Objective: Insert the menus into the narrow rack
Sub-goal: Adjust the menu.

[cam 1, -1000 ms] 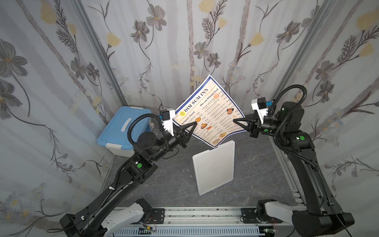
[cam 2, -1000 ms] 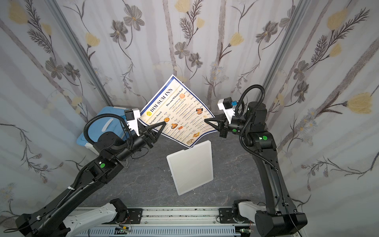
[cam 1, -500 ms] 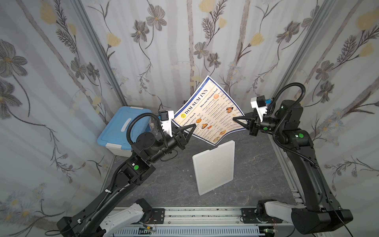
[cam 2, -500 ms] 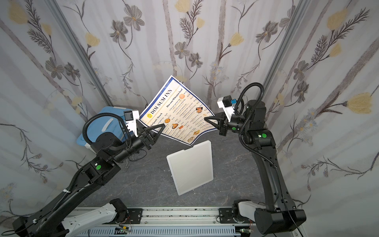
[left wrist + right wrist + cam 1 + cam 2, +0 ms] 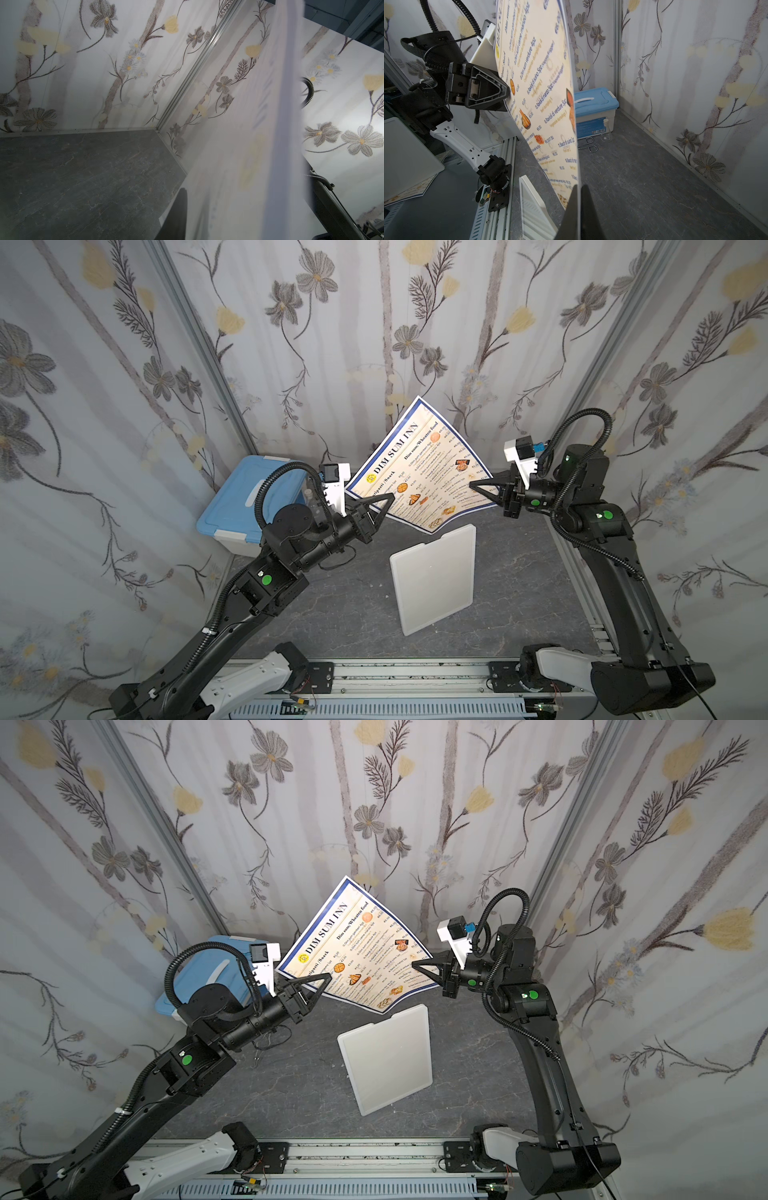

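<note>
Box (image 5: pixel 249 493), white with a blue lid and a white handle, lid on, sat in the far left corner of the desk (image 5: pixel 332 614), close to the walls (image 5: pixel 374 323). In the right wrist view a small clear flask (image 5: pixel 606 133) stood upright just in front of the box, by its barcode label. A bent wire piece (image 5: pixel 588 145) with two loops lay flat on the desk near the flask. Desk surface was dark grey and stone-patterned. Walls bore grey and yellow flowers. A slotted metal rail (image 5: pixel 415 672) ran along the near edge.
</note>
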